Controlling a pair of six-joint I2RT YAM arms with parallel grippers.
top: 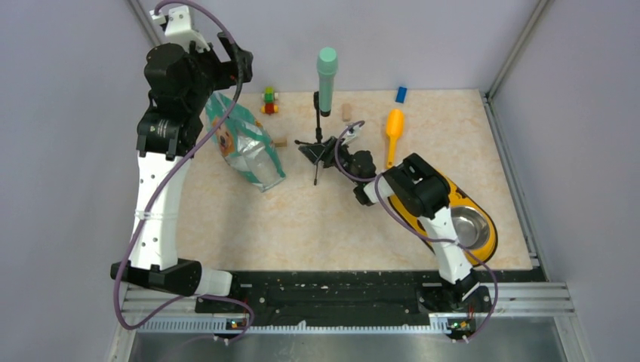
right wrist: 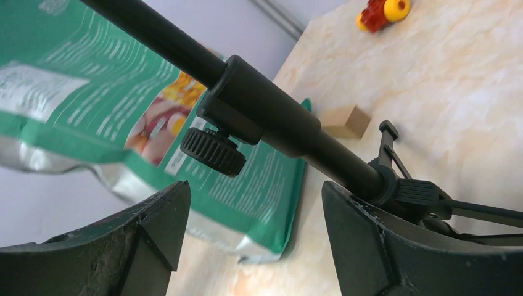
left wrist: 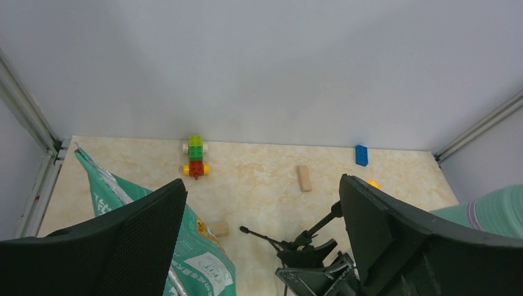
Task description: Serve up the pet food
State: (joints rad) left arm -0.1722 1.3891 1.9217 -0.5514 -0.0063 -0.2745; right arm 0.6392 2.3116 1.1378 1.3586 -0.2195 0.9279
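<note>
Near the far left corner, the left gripper [left wrist: 262, 185] hangs wide above the pouch [top: 245, 147]; the right gripper [right wrist: 254, 188], wide too, could tip the stand [right wrist: 265, 117].

The pouch [top: 243, 143] is teal and silver-white with a golden dog's face; the worktop [top: 302, 219] is marbled beige; the microphone [top: 327, 72] has a mint-green head on a black stand [top: 317, 121]; the scoop [top: 394, 127] is orange; the bowl [top: 472, 226] is steel grey, rimmed yellow; the small brick [top: 401, 94] is blue.
</note>
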